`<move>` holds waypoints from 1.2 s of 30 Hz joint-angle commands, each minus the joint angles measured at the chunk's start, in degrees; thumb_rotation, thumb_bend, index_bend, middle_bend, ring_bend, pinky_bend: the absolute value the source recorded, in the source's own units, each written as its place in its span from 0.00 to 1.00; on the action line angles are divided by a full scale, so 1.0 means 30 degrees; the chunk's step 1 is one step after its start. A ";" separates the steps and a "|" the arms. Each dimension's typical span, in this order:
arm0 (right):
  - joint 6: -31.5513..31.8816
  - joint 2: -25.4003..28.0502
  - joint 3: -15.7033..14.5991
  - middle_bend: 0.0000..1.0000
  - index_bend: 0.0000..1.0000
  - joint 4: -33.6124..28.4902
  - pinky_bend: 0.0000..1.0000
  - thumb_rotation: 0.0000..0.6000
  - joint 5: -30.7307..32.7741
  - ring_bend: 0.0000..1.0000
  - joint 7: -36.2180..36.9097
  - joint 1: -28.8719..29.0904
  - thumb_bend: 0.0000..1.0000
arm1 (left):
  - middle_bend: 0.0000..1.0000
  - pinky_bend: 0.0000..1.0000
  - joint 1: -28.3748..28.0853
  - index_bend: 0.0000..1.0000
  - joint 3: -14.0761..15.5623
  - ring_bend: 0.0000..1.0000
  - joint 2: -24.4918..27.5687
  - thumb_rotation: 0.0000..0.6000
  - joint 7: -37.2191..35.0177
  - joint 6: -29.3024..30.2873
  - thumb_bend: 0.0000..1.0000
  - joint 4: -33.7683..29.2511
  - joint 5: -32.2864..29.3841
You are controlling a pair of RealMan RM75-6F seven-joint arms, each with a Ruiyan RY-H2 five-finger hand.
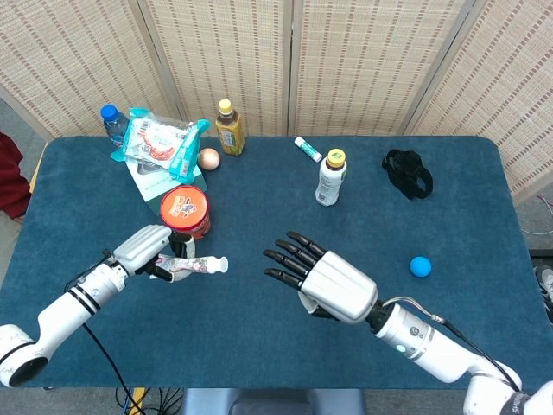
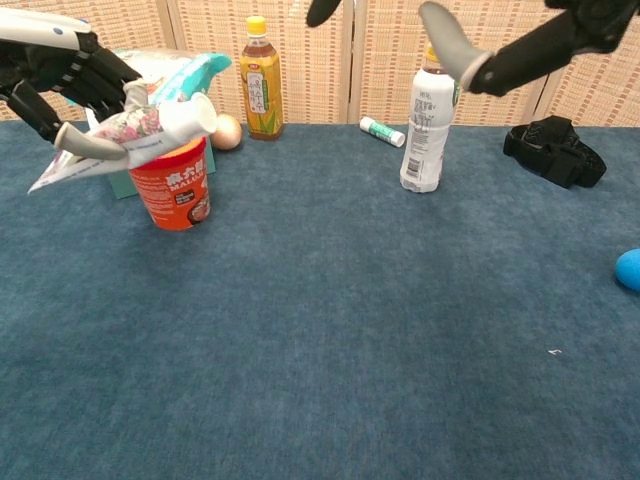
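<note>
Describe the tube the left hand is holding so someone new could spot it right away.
Start at the red cup on the table's left. Just in front, the left hand holds a tube above the cloth, alone in having a pink flowered body and white cap.

Folding reed screens behind a table covered in blue carpet

A row of woven screen panels in pale straw tones, set in light frames and angled like a zigzag, closes off the whole back of the scene. In front of them stands a table with a dark teal, short-pile cover and rounded corners. Grey floor shows at the left edge, with a dark red bundle, perhaps cloth, lying there. The light is even and soft, casting only faint shadows on the cover.
</note>
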 commanded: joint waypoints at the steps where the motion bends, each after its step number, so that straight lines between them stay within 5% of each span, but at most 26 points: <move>1: -0.0547 -0.0858 0.0250 0.10 0.22 0.0315 0.03 0.76 0.0802 0.00 -0.0825 0.0623 0.76 | 0.68 0.43 -0.0261 0.61 -0.0127 0.52 -0.0008 1.00 0.0087 -0.0272 0.45 -0.0152 -0.0276; 36: -0.1232 -0.4204 -0.0038 0.10 0.22 0.2828 0.01 0.76 0.4048 0.00 -0.3641 0.3511 0.77 | 0.68 0.43 -0.1122 0.61 -0.0521 0.52 -0.0148 1.00 0.1608 -0.1042 0.46 -0.1184 -0.2120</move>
